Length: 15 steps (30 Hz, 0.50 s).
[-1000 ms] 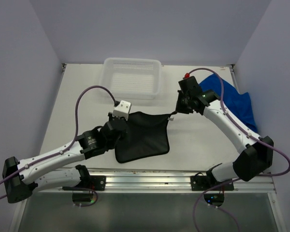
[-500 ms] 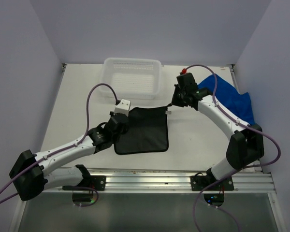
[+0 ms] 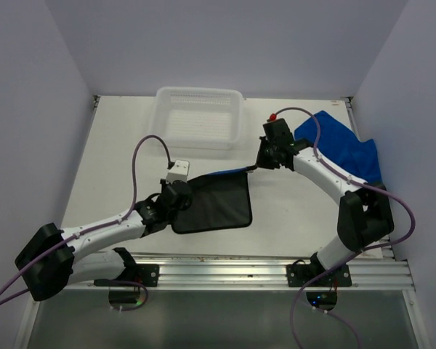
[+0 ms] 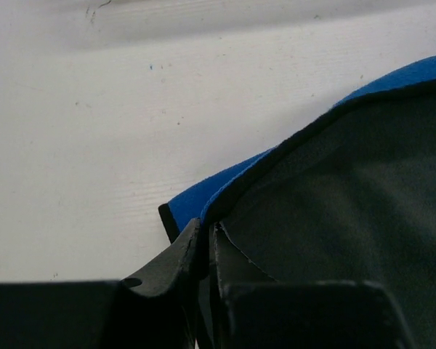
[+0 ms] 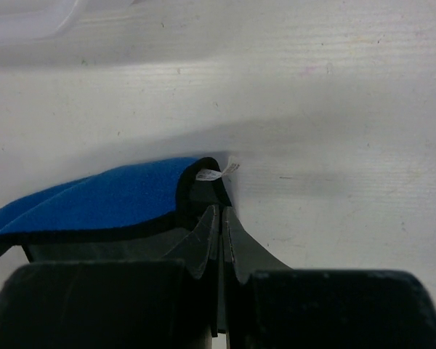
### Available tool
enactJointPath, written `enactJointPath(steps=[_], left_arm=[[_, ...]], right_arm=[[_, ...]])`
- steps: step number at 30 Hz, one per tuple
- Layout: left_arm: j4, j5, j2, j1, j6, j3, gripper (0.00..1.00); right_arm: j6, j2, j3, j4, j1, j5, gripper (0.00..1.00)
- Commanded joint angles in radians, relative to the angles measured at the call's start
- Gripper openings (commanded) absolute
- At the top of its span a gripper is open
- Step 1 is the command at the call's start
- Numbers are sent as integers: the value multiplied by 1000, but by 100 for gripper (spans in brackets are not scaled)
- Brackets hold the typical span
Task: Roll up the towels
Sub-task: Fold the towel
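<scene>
One towel (image 3: 214, 203) lies spread in the middle of the table, dark face up, with a blue strip showing along its far edge. My left gripper (image 3: 182, 190) holds its far left corner. In the left wrist view the fingertips (image 4: 207, 229) pinch the hem of the towel (image 4: 349, 189) with only a thin gap. My right gripper (image 3: 256, 167) is shut on the far right corner. In the right wrist view its tips (image 5: 219, 211) clamp the towel (image 5: 94, 196) just below a small white tag (image 5: 216, 173). A second blue towel (image 3: 341, 149) lies crumpled at the back right.
A white plastic basket (image 3: 200, 116) stands at the back, just beyond the spread towel. The right arm reaches over the crumpled towel. Grey walls close the table on three sides, and a metal rail (image 3: 225, 269) runs along the near edge.
Both grippers lowered the towel's far edge. The cloth now lies flatter and squarer, with the far hem turned to show blue.
</scene>
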Motion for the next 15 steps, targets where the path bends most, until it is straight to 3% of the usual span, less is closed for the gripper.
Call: enactJointPath(steps=[1, 11, 15], left_arm=[[76, -61, -33, 8, -60, -38, 13], [68, -28, -111, 8, -111, -69, 29], [62, -3, -144, 8, -138, -78, 30]], right_arm=[[2, -34, -29, 37, -6, -31, 0], [19, -95, -124, 70, -6, -77, 0], [29, -119, -178, 82, -6, -96, 0]])
